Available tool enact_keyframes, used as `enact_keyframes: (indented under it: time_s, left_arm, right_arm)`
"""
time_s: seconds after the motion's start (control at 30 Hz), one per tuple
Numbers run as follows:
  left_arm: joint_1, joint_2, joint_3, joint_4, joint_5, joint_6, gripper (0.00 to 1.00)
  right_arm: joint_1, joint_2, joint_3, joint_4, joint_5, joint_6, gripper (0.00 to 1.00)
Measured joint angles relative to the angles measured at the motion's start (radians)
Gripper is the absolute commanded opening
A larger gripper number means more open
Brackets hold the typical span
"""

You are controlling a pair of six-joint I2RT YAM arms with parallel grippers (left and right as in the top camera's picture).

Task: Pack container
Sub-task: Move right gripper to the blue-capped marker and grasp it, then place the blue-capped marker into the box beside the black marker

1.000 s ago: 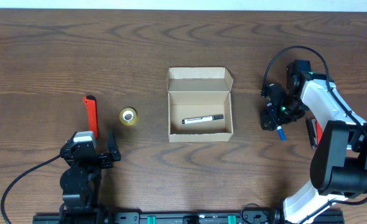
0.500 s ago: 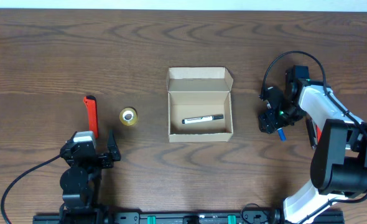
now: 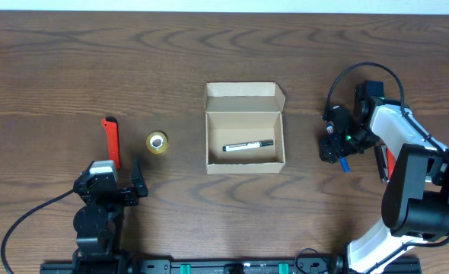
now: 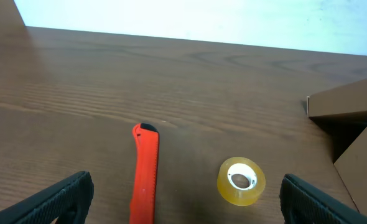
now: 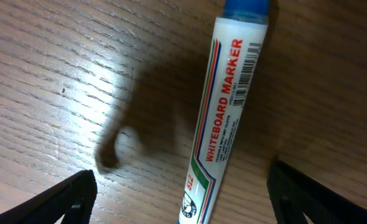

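So the small rectangular tan cardboard box (image 3: pixel 244 129) sits in the middle of the dark brown wooden surface (image 3: pixel 57 68). Its flap lid is folded open toward the far edge. Inside, a white whiteboard marker with a black cap (image 3: pixel 247 145) lies flat across the box floor, nearer the front wall.

The right hand (image 5: pixel 180 180) is over to the right of the box, well apart from it, pointing down at the surface. Its fingers (image 5: pixel 65 196) are spread wide, and a white whiteboard marker with a blue cap (image 5: pixel 224 112) lies flat on the wood between them. Neither finger touches it. The label reads "WHITEBOARD MARKER".

The left hand (image 4: pixel 183 193) is near the front left, raised above the surface, with its fingers well apart and nothing between them. Just ahead of it is a long orange-red utility knife with a black tip (image 4: pixel 145 174), and to the right of that a small roll of clear yellowish tape (image 4: pixel 241 180) lying flat. The tape is between the knife and the box, touching neither.
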Motion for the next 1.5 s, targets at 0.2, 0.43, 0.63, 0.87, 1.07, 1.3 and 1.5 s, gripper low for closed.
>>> enact_keyframes:
  time_s: [0.2,0.43,0.63,0.87,1.07,1.3,1.5]
  left_arm:
    - [0.000,0.000,0.000,0.000,0.000,0.000,0.95]
    - [0.000,0.000,0.000,0.002,0.000,0.000,0.95]
    - [0.000,0.000,0.000,0.002,0.000,0.000,0.95]
    - [0.000,0.000,0.000,0.002,0.000,0.000,0.95]
    - [0.000,0.000,0.000,0.002,0.000,0.000,0.95]
    - [0.000,0.000,0.000,0.002,0.000,0.000,0.95]
    - [0.000,0.000,0.000,0.002,0.000,0.000,0.95]
  right_arm:
    - [0.000,0.003,0.000,0.005,-0.001,0.002,0.28]
    - [0.000,0.007,0.002,0.004,-0.018,0.003,0.01]
    - [0.000,0.007,0.002,0.006,-0.023,0.010,0.01]
    - [0.000,0.011,0.040,-0.026,-0.103,0.045,0.01]
    - [0.000,0.005,0.251,-0.135,-0.287,0.090,0.01]
    - [0.074,-0.111,0.444,-0.184,-0.409,0.095,0.01]
    - [0.296,-0.202,0.470,-0.187,-0.433,-0.010,0.01]
